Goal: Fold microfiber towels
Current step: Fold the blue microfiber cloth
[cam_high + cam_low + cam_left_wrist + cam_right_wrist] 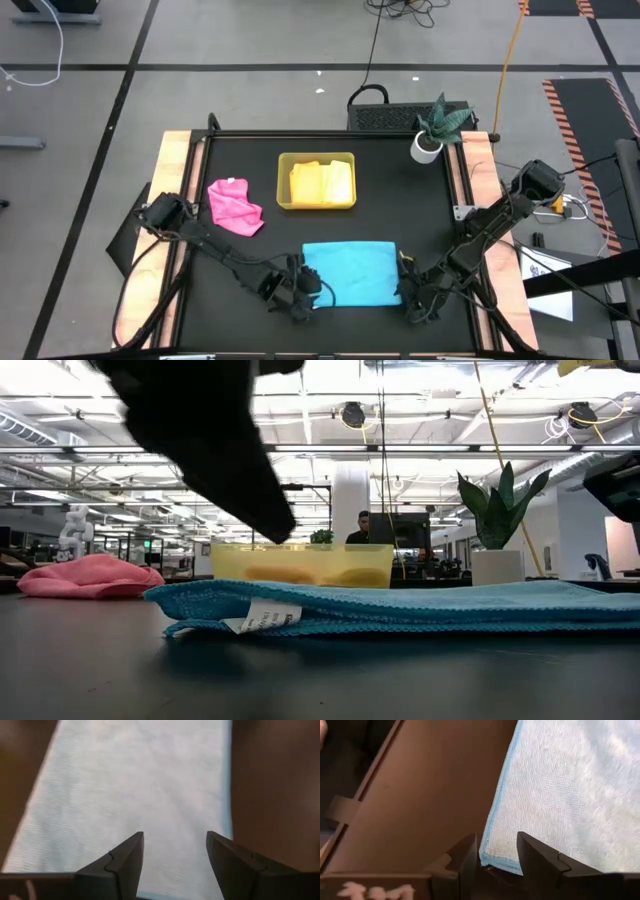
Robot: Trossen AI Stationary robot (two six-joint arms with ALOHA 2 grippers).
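Grippers sat at the near edge of the table [200, 330], one at each near corner of the blue towel [350, 272]. The left gripper [175, 865] stood with its fingers spread apart over the cloth, holding nothing. The right gripper [497, 857] had its fingers parted around the towel's corner edge, not pinching it. That towel lay flat and folded on the black mat. Farther back, the pink towel [235, 206] lay crumpled toward the left, and the yellow towel [322, 182] rested inside the tray [284, 180]. Beyond them, a potted plant [436, 128] stood at the far right corner.
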